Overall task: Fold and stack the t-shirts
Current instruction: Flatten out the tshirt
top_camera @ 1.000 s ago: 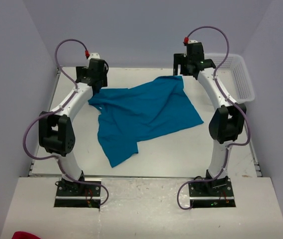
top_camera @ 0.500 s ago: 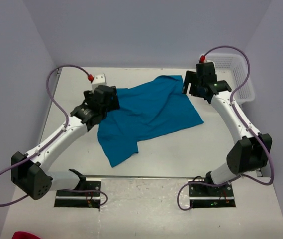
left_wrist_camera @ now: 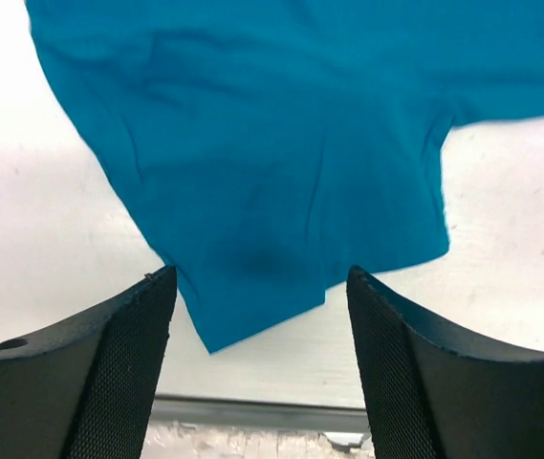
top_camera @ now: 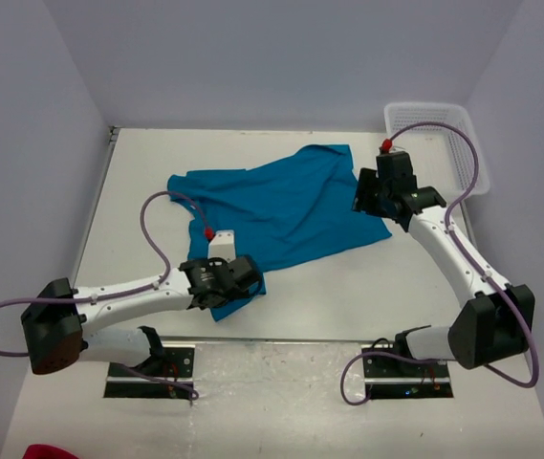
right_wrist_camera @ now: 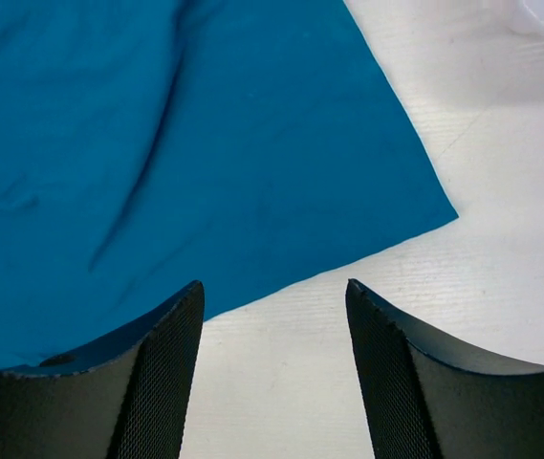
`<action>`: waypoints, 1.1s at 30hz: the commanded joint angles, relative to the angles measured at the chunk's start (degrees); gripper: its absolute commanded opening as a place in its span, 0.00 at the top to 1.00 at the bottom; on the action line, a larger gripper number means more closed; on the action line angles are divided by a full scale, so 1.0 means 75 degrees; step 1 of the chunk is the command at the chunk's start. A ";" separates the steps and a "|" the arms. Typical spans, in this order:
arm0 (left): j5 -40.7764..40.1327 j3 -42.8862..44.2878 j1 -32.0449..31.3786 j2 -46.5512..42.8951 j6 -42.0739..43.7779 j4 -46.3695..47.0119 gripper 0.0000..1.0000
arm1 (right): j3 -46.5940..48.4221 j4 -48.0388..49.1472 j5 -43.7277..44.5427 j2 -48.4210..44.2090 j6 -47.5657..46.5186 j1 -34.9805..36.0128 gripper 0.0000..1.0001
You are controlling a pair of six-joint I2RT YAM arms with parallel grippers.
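One teal-blue t-shirt lies spread and wrinkled across the middle of the table. My left gripper hovers over its near pointed corner. In the left wrist view that corner lies just ahead of the open left gripper, with nothing between the fingers. My right gripper is over the shirt's right corner. The right wrist view shows the shirt's straight hem ahead of the open right gripper, with bare table between its fingertips.
A white plastic basket stands at the table's far right corner, behind the right arm. The table's near edge runs close below the left gripper. A red object shows at the bottom left, off the table.
Both arms swung from the far side of the shirt toward me: the left to the shirt's near corner, the right to its right corner. Both sets of jaws narrowed a little.
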 commanded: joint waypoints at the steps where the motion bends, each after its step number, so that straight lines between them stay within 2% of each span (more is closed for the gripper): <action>1: -0.0409 -0.0058 -0.0675 0.0399 -0.1526 -0.0740 0.28 | 0.0001 0.0308 0.0132 -0.0117 0.0112 0.0012 0.39; 6: -0.0409 -0.0058 -0.1813 0.0844 -0.2932 -0.1409 0.31 | -0.0010 0.0343 0.0133 -0.0058 0.0065 0.0012 0.39; 9: -0.0315 -0.0291 -0.1967 0.1067 -0.3365 -0.1749 0.32 | -0.0010 0.0343 0.0145 -0.0058 0.0065 0.0012 0.39; 10: -0.0222 -0.0512 -0.1979 0.1068 -0.3495 -0.1738 0.35 | -0.0034 0.0366 0.0145 -0.0058 0.0065 0.0012 0.39; 20: -0.0198 -0.0972 -0.1991 0.0529 -0.3555 -0.1493 0.39 | -0.0116 0.0437 0.0098 -0.0127 0.0053 0.0012 0.40; 33: 0.0095 -0.1335 -0.1921 0.1102 -0.3004 -0.0403 0.46 | -0.0174 0.0355 0.0285 -0.0315 0.0053 0.0012 0.40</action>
